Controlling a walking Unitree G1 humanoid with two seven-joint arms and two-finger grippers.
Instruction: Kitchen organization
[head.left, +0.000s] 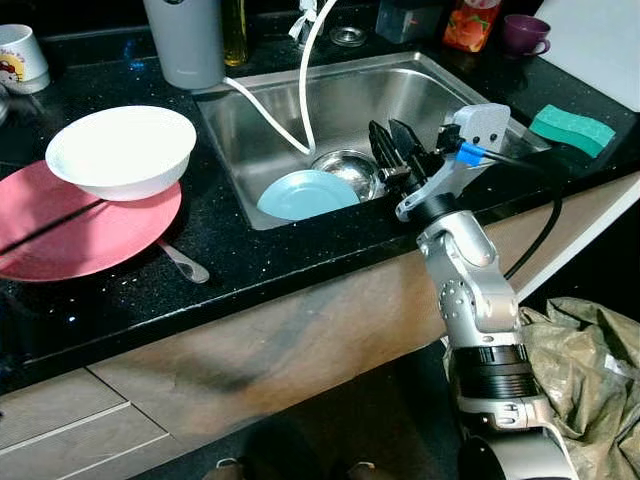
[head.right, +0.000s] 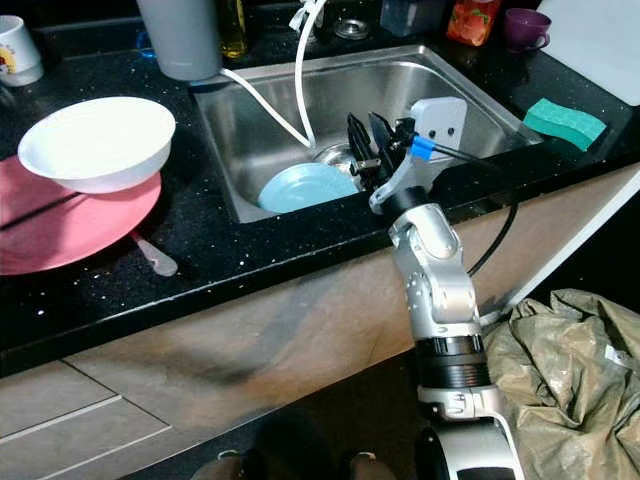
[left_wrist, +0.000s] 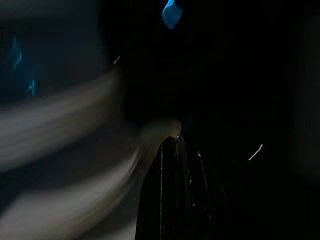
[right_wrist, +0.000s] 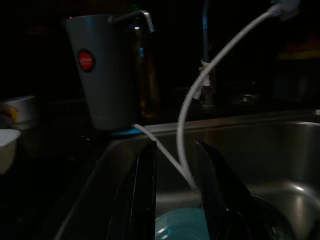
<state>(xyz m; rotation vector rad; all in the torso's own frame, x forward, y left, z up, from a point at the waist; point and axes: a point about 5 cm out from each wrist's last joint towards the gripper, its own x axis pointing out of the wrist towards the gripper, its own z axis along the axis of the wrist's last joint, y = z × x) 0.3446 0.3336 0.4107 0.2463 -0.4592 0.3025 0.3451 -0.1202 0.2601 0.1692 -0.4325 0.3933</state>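
Note:
A light blue plate (head.left: 300, 193) lies in the steel sink (head.left: 245, 135), leaning against a steel bowl (head.left: 350, 168) by the drain. My right gripper (head.left: 393, 140) hangs open just above the sink's front part, over the steel bowl and the plate's right edge, with nothing between its fingers. In the right wrist view the right gripper (right_wrist: 175, 146) points across the sink, with the blue plate (right_wrist: 182, 225) below it. On the counter to the left, a white bowl (head.left: 122, 150) rests on a pink plate (head.left: 80, 235). The left wrist view is dark and blurred.
A spoon (head.left: 185, 262) lies by the pink plate. A white hose (head.left: 305, 90) hangs into the sink. A grey jug (head.left: 185, 40), a white mug (head.left: 20, 57), a purple cup (head.left: 525, 33) and a green sponge (head.left: 571, 128) stand around it. A crumpled bag (head.left: 590, 370) lies on the floor.

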